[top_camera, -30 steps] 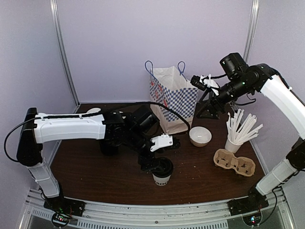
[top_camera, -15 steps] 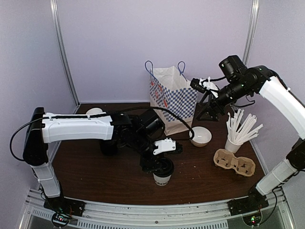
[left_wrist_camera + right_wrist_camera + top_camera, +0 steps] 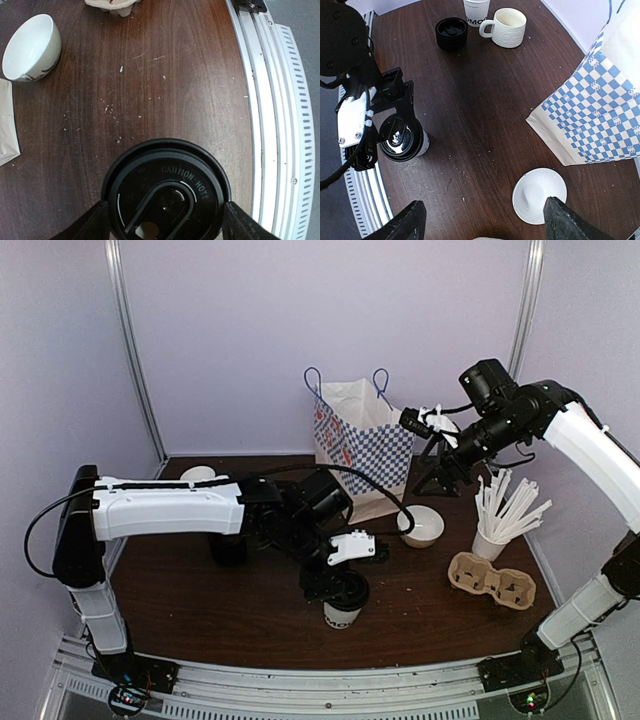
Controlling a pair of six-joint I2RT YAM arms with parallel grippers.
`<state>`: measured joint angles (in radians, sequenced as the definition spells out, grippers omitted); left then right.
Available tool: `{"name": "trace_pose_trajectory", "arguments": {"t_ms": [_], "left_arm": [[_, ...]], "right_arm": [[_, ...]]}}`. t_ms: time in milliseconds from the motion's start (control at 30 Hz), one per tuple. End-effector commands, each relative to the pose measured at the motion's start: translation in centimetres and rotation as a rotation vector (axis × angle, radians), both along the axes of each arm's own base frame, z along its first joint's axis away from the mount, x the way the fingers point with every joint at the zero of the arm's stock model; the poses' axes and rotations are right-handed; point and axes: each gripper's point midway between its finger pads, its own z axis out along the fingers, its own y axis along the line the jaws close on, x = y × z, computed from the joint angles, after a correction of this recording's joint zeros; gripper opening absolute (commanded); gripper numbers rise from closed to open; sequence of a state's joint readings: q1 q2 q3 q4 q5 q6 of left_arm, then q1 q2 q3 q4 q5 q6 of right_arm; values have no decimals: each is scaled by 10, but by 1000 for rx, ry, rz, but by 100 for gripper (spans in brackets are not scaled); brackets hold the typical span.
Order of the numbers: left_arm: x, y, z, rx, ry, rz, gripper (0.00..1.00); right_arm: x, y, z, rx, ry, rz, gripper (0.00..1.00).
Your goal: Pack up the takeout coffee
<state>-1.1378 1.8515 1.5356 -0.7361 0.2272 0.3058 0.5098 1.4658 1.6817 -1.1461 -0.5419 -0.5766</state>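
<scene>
The takeout coffee [image 3: 342,606], a white paper cup with a black lid [image 3: 167,192], stands upright near the table's front edge. My left gripper [image 3: 167,221] reaches down over it. Its two fingers [image 3: 92,222] press against opposite sides of the lid rim, so it is shut on the cup. In the right wrist view the cup [image 3: 402,139] sits at the left under the left arm's black fingers. My right gripper [image 3: 484,222] hangs open high above the table, beside the blue-checked paper bag [image 3: 365,445], with nothing between its fingers.
A white bowl [image 3: 422,525] lies just in front of the bag [image 3: 600,100]. A cup of white straws [image 3: 505,510] and a cardboard cup carrier [image 3: 492,580] stand at the right. A cream mug [image 3: 507,27], stacked black lids [image 3: 451,32] and another paper cup [image 3: 476,7] are at the far left.
My left gripper has shifted slightly right and lower over the cup, and its jaws have narrowed onto the lid. The right arm has hardly moved.
</scene>
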Motion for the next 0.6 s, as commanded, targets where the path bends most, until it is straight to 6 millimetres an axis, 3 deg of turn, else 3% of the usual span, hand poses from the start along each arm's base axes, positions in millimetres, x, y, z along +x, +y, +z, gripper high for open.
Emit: {"name": "trace_pose_trajectory", "arguments": {"t_ms": [0, 133, 500, 567], "left_arm": [[-5, 4, -11, 54, 4, -15, 78], [-8, 7, -10, 57, -3, -30, 81], [2, 9, -12, 82, -57, 1, 77], [1, 10, -12, 84, -60, -6, 80]], "right_arm": [[-1, -3, 9, 19, -33, -4, 84], [-2, -3, 9, 21, -33, -3, 84], [-3, -2, 7, 23, -29, 0, 84], [-3, -2, 7, 22, -29, 0, 84]]}}
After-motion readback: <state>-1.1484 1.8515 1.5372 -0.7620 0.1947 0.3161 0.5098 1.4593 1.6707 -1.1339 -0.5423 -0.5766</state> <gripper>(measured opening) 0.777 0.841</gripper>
